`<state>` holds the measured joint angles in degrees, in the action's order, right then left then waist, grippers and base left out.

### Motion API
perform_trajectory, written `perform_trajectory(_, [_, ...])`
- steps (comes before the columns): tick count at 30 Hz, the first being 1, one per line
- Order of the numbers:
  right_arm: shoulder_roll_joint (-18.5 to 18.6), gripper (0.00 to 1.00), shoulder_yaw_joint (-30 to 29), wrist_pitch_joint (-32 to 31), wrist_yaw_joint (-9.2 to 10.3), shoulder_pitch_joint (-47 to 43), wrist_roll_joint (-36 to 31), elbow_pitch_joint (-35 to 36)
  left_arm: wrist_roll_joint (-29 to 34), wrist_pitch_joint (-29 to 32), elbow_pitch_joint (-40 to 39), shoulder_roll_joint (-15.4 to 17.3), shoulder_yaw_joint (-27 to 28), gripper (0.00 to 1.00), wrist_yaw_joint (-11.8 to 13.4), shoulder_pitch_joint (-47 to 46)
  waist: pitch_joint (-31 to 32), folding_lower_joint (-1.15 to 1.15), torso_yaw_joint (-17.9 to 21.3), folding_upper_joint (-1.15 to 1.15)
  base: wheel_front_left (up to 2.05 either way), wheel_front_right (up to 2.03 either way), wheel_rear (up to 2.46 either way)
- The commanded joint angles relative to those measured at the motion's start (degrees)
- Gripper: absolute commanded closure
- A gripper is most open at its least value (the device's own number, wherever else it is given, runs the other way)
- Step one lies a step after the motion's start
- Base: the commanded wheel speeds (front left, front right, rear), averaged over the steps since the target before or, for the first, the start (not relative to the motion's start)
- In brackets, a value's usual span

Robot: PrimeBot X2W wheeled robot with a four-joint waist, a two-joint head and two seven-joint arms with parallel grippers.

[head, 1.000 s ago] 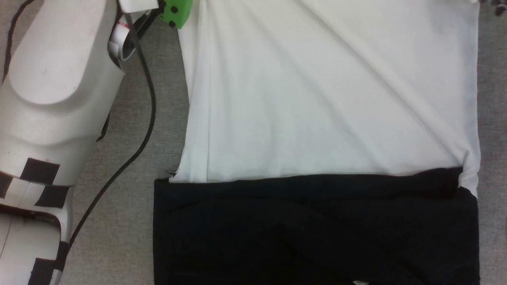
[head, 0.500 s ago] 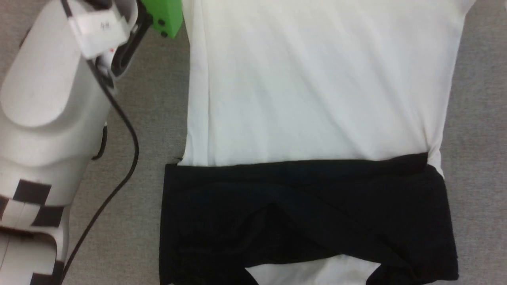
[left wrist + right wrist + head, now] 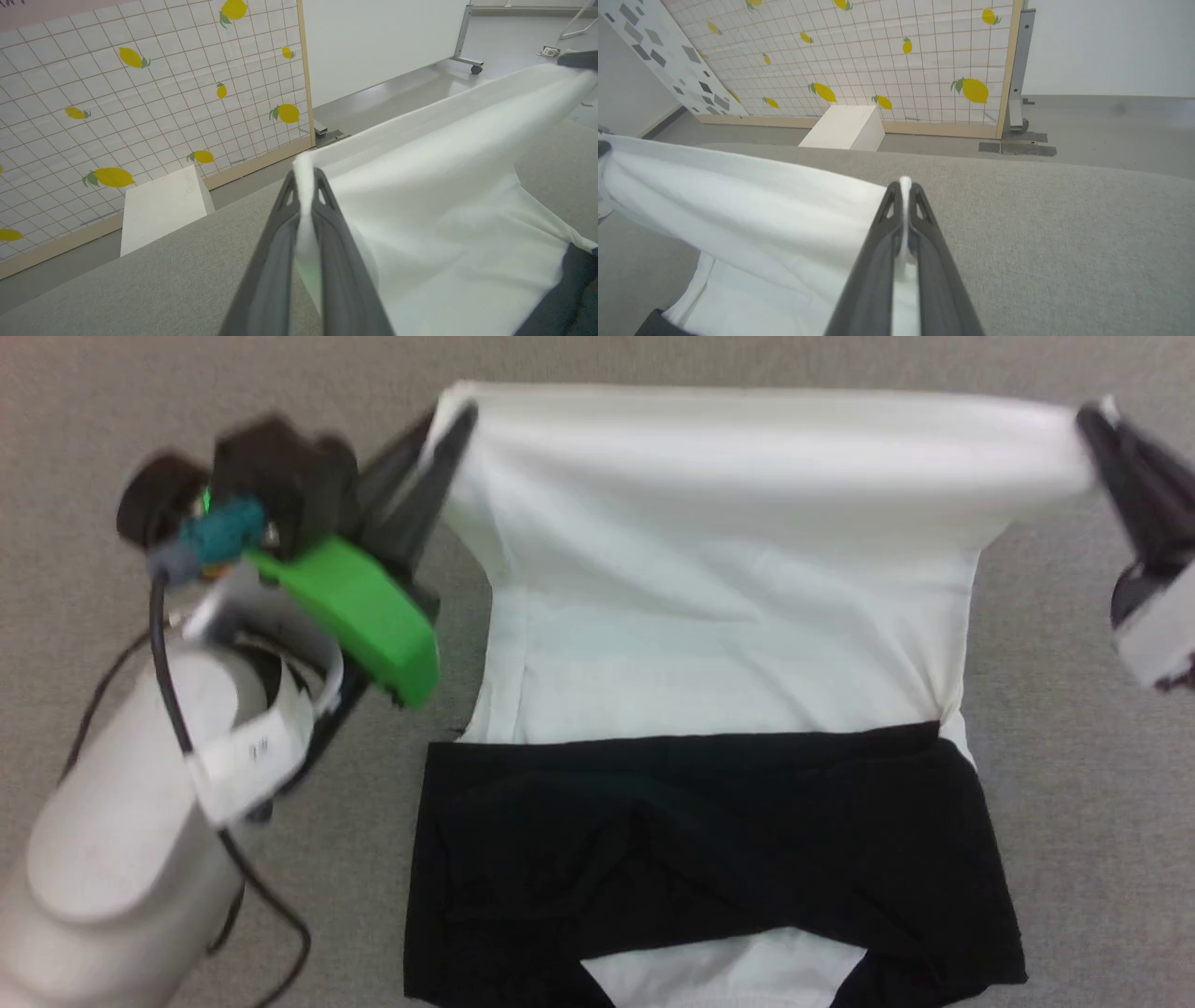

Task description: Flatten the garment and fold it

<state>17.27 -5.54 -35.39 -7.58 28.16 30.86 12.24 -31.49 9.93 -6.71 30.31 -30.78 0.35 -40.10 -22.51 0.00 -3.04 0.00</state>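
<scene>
The garment (image 3: 728, 616) lies mid-way across the grey surface (image 3: 1074, 728), its black section flat toward 6 o'clock and its white far edge lifted taut toward 12. Thin and limp, it will likely sag and crease wherever it is unsupported, so the far corners look like the right places to hold. The left gripper (image 3: 456, 427) is clamped on the 10 o'clock corner and the right gripper (image 3: 1090, 425) on the 2 o'clock corner, each pinching white cloth.

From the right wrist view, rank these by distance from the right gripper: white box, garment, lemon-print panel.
1. garment: clamped in the right gripper, spreading left.
2. white box: beyond the grey surface, up-left.
3. lemon-print panel: standing behind the box.
</scene>
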Motion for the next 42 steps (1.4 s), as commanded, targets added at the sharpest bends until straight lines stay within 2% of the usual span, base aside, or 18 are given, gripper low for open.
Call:
perform_trajectory(1, [-0.9,1.00,-0.6,-0.6,0.09,-2.7,0.6,1.8,-0.9,0.2,-2.1,1.1,0.0,1.00,1.0,2.9,5.2,0.00,0.2,0.00,0.00,0.00,0.00])
perform_trajectory(4, [-2.7,1.00,-2.3,-1.6,0.09,-8.5,1.0,6.0,-1.7,0.7,-7.4,3.0,0.0,1.00,3.1,9.2,7.1,0.00,0.3,0.00,0.00,0.00,0.00])
perform_trajectory(5, [-5.6,1.00,-4.5,-2.3,0.09,-16.1,1.1,10.8,-2.5,0.2,-12.4,4.7,0.4,1.00,6.2,17.1,9.0,0.00,0.1,0.00,0.00,0.00,0.00])
perform_trajectory(7, [-7.4,1.00,-5.5,-2.3,0.09,-19.8,1.2,12.7,-2.7,-0.4,-14.1,5.5,0.4,1.00,7.5,20.9,9.8,0.00,0.1,0.00,0.00,0.00,0.00])
perform_trajectory(11, [-10.5,1.00,-6.4,-2.0,0.09,-26.9,1.6,15.4,-4.0,-2.0,-16.4,6.0,-0.1,1.00,9.3,28.1,11.4,0.00,0.1,0.00,0.00,0.00,0.00])
perform_trajectory(16, [-12.8,1.00,-6.2,-1.0,0.09,-34.8,2.3,16.3,-5.1,-3.7,-17.3,6.0,-2.1,1.00,10.0,35.2,12.7,0.00,0.3,0.00,0.00,0.00,0.00])
perform_trajectory(24, [-14.0,1.00,-3.8,1.3,0.09,-43.4,2.2,14.6,-7.9,-6.1,-13.8,5.2,-4.8,1.00,10.1,43.9,13.3,0.00,0.7,0.00,0.00,0.00,0.00])
perform_trajectory(28, [-13.6,1.00,-1.6,2.2,0.09,-45.4,0.7,13.1,-8.5,-7.7,-11.0,4.5,-6.6,1.00,8.1,45.8,13.2,0.00,0.6,0.00,0.00,0.00,0.00])
perform_trajectory(34, [-10.2,1.00,3.2,2.1,0.09,-48.7,-0.6,10.1,-9.2,-8.2,-5.8,3.3,-8.8,1.00,5.1,45.4,13.5,0.00,0.1,0.00,0.00,0.00,0.00])
perform_trajectory(36, [-8.8,1.00,4.5,2.0,0.09,-49.4,-0.8,9.3,-8.9,-7.6,-4.5,3.4,-9.5,0.88,4.5,45.1,13.6,0.00,0.0,0.00,0.00,0.00,0.00])
perform_trajectory(37, [-8.3,0.86,5.2,1.8,0.09,-50.0,-0.3,8.7,-8.6,-7.2,-3.5,3.6,-10.0,0.84,4.2,44.9,13.7,0.00,0.0,0.00,0.00,0.00,0.00])
perform_trajectory(38, [-7.8,0.68,5.6,1.6,0.09,-50.2,-0.2,8.5,-8.4,-7.1,-3.1,3.8,-10.2,0.78,4.2,44.9,13.8,0.00,0.0,0.00,0.00,0.00,0.00])
perform_trajectory(39, [-7.4,0.38,5.9,1.6,0.09,-50.3,-0.1,8.5,-8.2,-6.9,-2.6,3.9,-10.4,0.65,4.2,44.9,13.9,0.00,0.0,0.00,0.00,0.00,0.00])
perform_trajectory(40, [-7.2,0.00,5.9,1.6,0.09,-50.5,0.0,8.5,-8.2,-7.0,-2.4,4.0,-10.4,0.19,4.3,45.0,14.0,0.00,0.0,0.00,0.00,0.00,0.00])
perform_trajectory(41, [-7.0,0.00,5.9,1.5,0.09,-50.7,0.2,8.5,-8.3,-7.1,-2.1,3.9,-10.4,0.00,4.4,45.2,14.1,0.00,0.0,0.00,0.00,0.00,0.00])
perform_trajectory(42, [-6.7,0.00,6.0,1.4,0.09,-50.8,0.4,8.6,-8.5,-7.0,-2.0,3.9,-10.3,0.00,4.5,45.4,14.2,0.00,0.1,0.00,0.00,0.00,0.00])
